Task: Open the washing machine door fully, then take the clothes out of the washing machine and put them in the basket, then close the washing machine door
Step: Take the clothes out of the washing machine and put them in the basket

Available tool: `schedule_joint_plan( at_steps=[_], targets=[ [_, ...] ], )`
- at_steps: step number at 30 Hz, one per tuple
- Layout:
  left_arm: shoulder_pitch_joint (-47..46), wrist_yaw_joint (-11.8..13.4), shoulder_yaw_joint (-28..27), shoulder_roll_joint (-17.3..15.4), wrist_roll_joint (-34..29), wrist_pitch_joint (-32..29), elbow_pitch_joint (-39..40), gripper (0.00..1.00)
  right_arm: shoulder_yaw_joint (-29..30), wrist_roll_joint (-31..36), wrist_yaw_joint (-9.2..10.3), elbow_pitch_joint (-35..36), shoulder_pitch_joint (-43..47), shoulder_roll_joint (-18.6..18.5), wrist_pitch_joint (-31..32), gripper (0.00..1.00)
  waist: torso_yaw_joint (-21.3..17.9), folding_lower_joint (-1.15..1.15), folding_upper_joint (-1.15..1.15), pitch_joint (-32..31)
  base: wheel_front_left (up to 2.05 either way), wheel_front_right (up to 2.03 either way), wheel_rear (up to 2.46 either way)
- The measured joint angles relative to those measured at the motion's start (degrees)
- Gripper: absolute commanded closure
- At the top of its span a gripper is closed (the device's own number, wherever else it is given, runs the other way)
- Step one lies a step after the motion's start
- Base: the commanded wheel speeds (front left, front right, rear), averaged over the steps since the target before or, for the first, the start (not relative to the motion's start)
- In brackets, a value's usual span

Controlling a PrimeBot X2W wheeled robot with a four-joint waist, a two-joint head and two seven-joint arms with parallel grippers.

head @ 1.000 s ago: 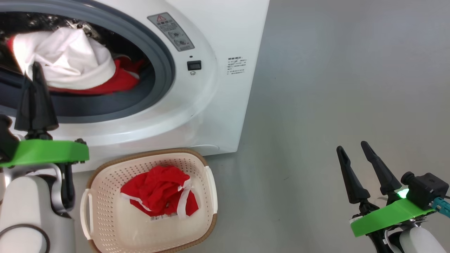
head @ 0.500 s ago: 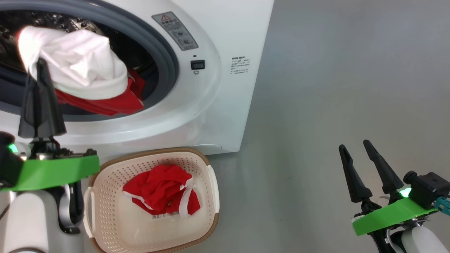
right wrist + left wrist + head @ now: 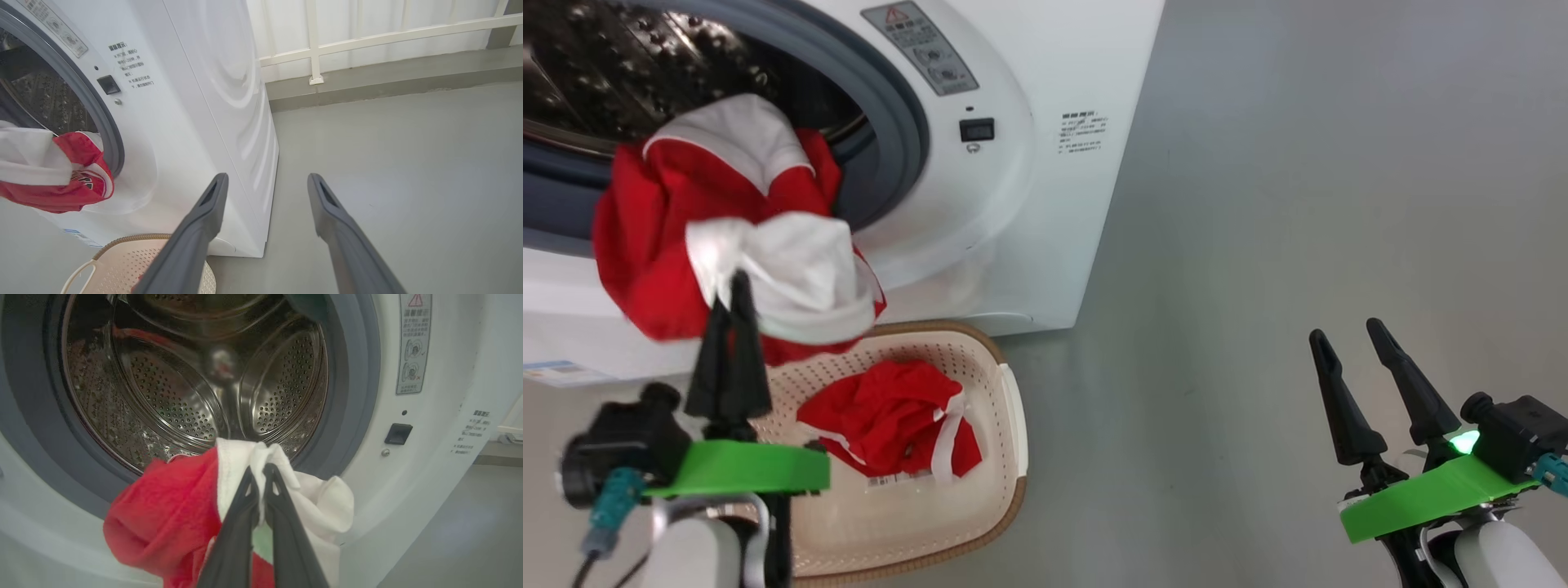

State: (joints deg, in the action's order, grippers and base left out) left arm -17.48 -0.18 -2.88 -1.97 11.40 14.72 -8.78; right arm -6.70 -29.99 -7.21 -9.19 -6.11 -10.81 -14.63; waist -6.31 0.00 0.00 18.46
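Red cloth with a broad white band, the red and white sports garment hangs bunched at the left of the head view, just in front of the mouth of the white front-loading washing machine. Its long axis runs from top to bottom of that frame, leaning slightly right as it descends. The upper end points up toward the perforated steel drum, and the lower end hangs over the far rim of the cream perforated plastic basket. Whether the upper end touches the grey rubber ring cannot be told.

The left gripper rises from the lower left of the frame, its two dark fingers clamped together on a white fold of the garment. In the left wrist view that pinch sits at lower centre. The red bulk of the garment sags to the lower left and the white cloth to the lower right, with the drum behind them.

A second red garment with white trim lies crumpled inside the basket, which stands on the grey floor against the machine's front.

The right gripper is at the lower right, fingers spread wide and holding nothing, well apart from the machine. In the right wrist view the spread fingers rise at the lower centre, with the garment at the left edge.
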Motion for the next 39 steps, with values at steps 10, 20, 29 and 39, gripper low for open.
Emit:
schedule_joint_plan(
  at_steps=[10,20,29,39],
  targets=[
    [0.3,1.7,1.5,0.0,2.4,0.0,-13.4,1.00,0.1,0.0,0.00,0.5,-2.7,0.0,0.0,0.00,-0.2,0.00,0.00,4.7,0.00,0.00,0.00],
    [-6.9,-0.7,-0.9,0.0,-0.5,0.0,-28.7,1.00,-0.4,0.0,0.00,0.9,-5.9,0.1,0.0,0.00,-0.8,0.00,0.00,9.9,0.00,0.00,0.00],
    [-14.9,-0.9,-1.0,0.1,-2.8,0.0,-40.2,1.00,-1.2,0.0,0.00,1.5,-8.6,0.1,0.0,0.00,-1.2,0.00,0.00,14.7,0.00,0.00,0.00],
    [-22.8,-0.8,-2.6,-0.6,-3.9,0.0,-47.6,1.00,-1.8,0.0,0.00,1.9,-11.5,0.5,0.0,0.00,-1.9,0.00,0.00,19.7,0.00,0.00,0.00]
  ],
)
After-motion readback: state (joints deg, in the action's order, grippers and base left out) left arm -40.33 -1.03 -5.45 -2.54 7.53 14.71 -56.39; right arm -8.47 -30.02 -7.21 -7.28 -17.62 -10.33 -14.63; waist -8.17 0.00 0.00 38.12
